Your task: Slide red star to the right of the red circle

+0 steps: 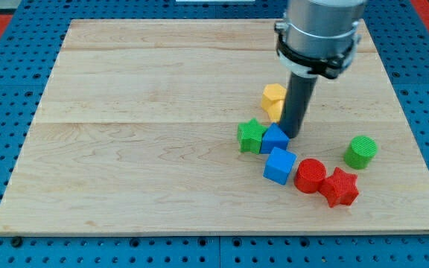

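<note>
Red star placement being checked; tip being held away from the task blocks.

The red star [339, 187] is being shown touching the red circle [310, 176] on the circle's right, slightly toward the view's bottom, so the task is being judged as essentially met. No fingers are fitted; nothing is being gripped. My tip [295, 135] is being seen just beside a blue block [274, 138], below the yellow block [274, 101], well apart from the star. Any next move is being judged a small corrective nudge only, approached clear of the second blue block [279, 165].
</note>
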`<move>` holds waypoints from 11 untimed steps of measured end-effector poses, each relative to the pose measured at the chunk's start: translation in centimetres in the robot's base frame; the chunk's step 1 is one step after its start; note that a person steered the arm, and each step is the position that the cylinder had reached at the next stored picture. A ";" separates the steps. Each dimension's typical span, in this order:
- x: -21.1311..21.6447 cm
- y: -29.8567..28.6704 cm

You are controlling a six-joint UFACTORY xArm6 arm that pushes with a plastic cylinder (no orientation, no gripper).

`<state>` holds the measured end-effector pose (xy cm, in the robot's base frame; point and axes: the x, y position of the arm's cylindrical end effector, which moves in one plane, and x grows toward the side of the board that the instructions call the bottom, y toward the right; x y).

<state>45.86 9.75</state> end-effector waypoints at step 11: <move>8.9 13.2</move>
